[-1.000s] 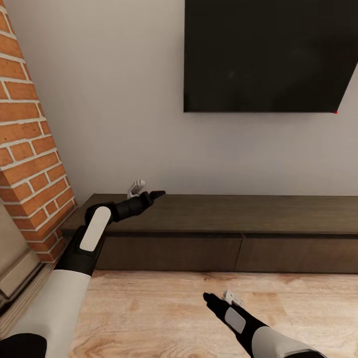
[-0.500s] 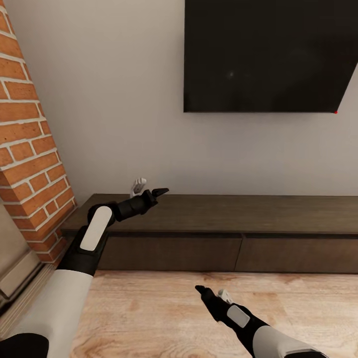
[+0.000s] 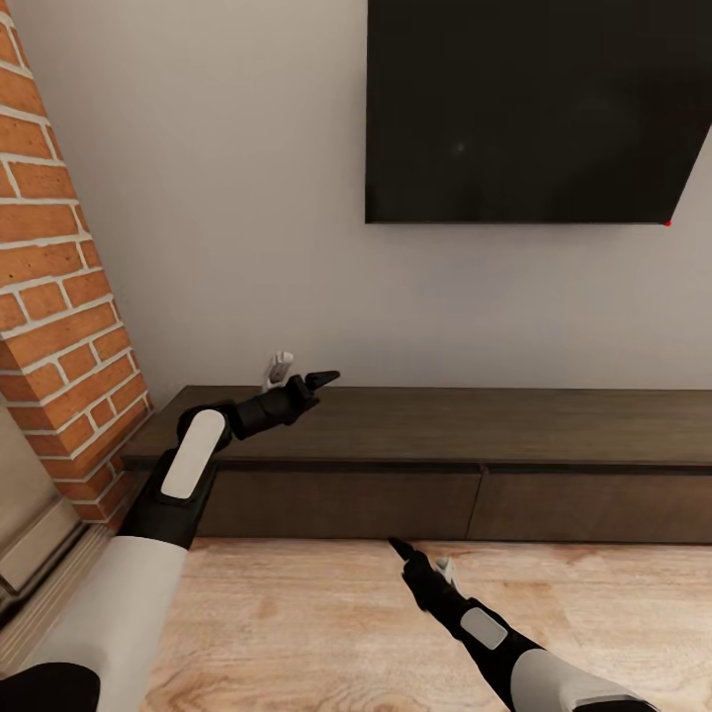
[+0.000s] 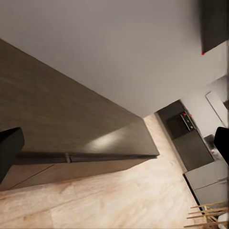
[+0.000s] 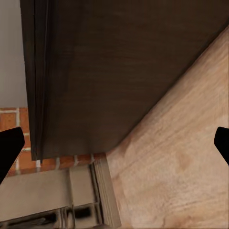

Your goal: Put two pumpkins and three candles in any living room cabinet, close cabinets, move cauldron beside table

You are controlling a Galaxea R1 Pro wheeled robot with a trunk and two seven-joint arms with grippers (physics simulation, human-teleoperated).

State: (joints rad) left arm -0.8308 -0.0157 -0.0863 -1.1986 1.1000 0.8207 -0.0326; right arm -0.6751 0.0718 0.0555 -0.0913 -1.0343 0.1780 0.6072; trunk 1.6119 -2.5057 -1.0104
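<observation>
while both tools gape empty near the cabinet [image 3: 415,435], the left wrist view adds a distant kitchen [image 4: 191,138].

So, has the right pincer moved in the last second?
Yes. The right pincer has moved forward over the floor, toward the closed drawer fronts of the cabinet, which kept its place in the head view.

Head view facing the cabinet [image 3: 445,425] and wall, both wrist views near that same cabinet

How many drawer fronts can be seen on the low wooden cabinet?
2: the left drawer front below the left gripper, and the right drawer front beside it. More may lie past the picture's right edge.
</observation>
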